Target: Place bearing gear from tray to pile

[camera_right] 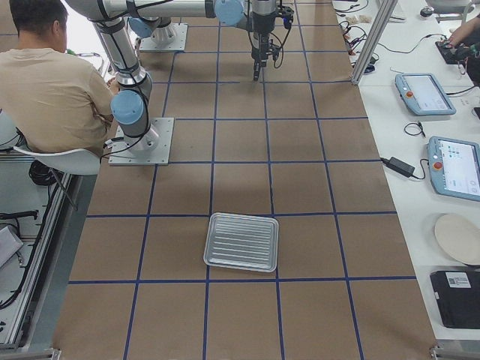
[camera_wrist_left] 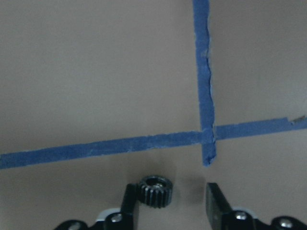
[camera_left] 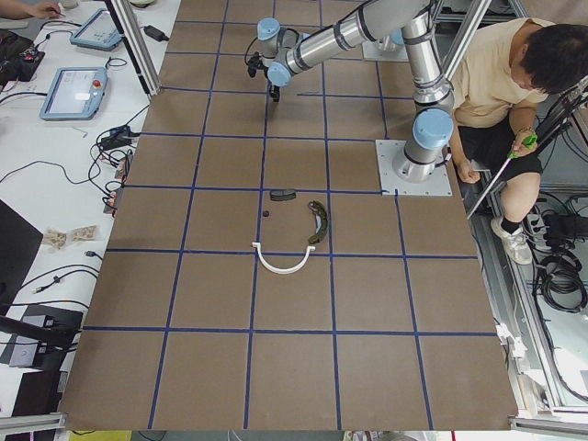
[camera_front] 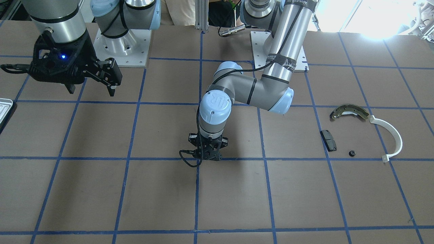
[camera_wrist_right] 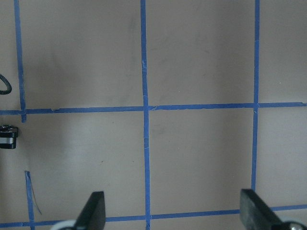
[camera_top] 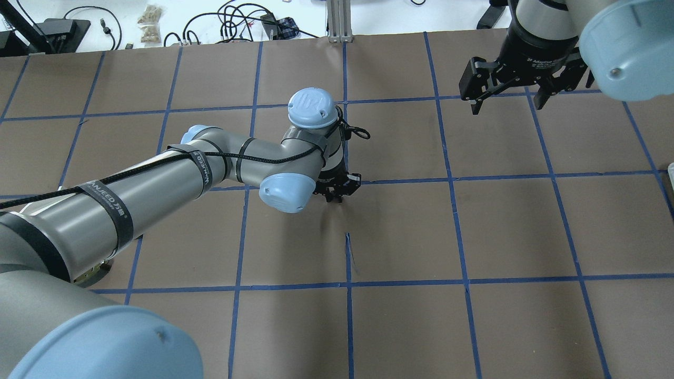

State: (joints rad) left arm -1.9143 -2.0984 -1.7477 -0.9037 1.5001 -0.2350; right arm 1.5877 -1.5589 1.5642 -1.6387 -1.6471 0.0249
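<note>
The bearing gear (camera_wrist_left: 155, 191), small, black and toothed, lies on the brown table between the fingers of my left gripper (camera_wrist_left: 171, 189), close against the left finger. The left gripper (camera_front: 207, 154) is closing, low over the table's middle, near a crossing of blue tape lines. My right gripper (camera_front: 101, 78) is open and empty, held high near the robot's base. The silvery ribbed tray (camera_right: 241, 241) is empty. The pile holds the olive brake shoe (camera_front: 349, 112), the white arc (camera_front: 390, 135) and the black pad (camera_front: 328, 140).
A small black round part (camera_front: 352, 153) lies beside the black pad. A seated person (camera_right: 52, 82) is next to the right arm's base. The tray's corner (camera_front: 4, 107) shows at the edge of the front view.
</note>
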